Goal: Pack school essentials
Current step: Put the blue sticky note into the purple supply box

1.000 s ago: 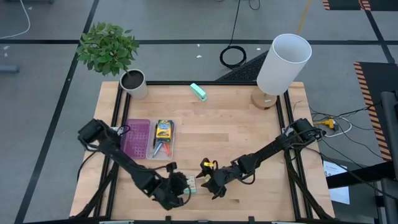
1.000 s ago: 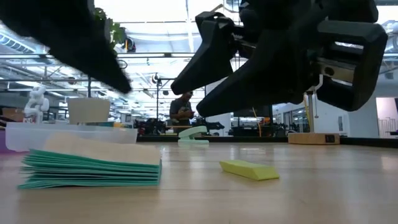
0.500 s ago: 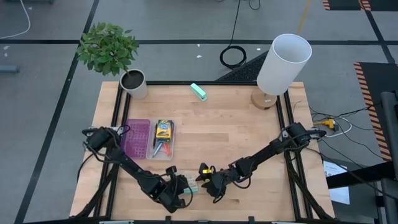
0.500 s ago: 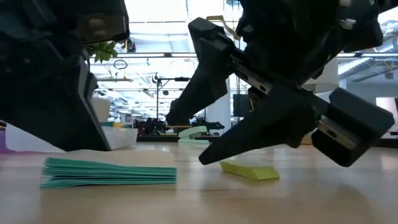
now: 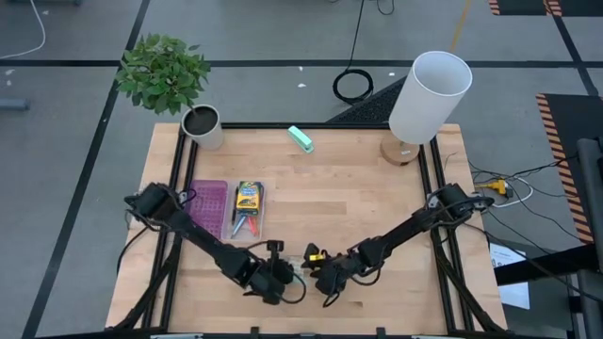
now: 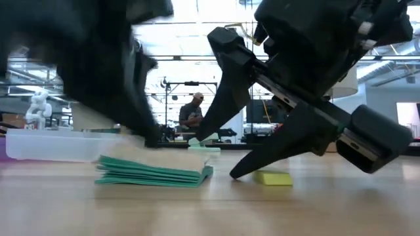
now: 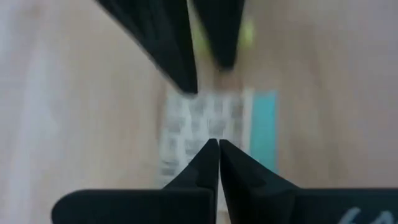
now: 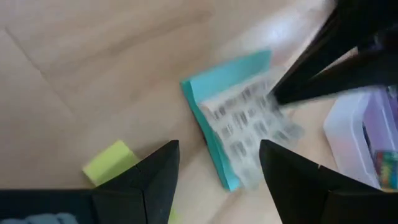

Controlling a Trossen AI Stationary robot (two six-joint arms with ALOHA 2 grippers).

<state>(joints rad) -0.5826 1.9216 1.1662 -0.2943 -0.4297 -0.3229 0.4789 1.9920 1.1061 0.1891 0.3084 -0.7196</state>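
Observation:
The patterned square pad (image 6: 154, 172), teal at its edge, lies flat on the table near the front edge. My left gripper (image 7: 217, 146) is shut, with its tips on the pad's top. My right gripper (image 8: 217, 168) stands open close beside it, tipped down. The pad (image 8: 239, 118) lies just ahead of its fingers, and one finger (image 6: 275, 154) reaches down between the pad and the tiny yellow piece (image 6: 272, 177). The yellow-green crayon box (image 5: 248, 197) and pencils (image 5: 244, 224) lie in the open case (image 5: 207, 209) at the left. My left gripper presses its shut fingertips (image 7: 210, 152) on the pad's patterned top face (image 7: 205, 118), slanting down from above. The pad stays flat on the table.
A teal block (image 5: 301, 138) lies at the far middle. A potted plant (image 5: 201, 125) stands at the far left corner and a white lamp (image 5: 429, 99) at the far right. Bare wood lies between the case and the lamp.
My left gripper has come down onto the pad and moved toward the right gripper. The pad has slid flat along the table with it, ending next to the yellow piece. My right gripper has lowered toward the table, fingers still apart.

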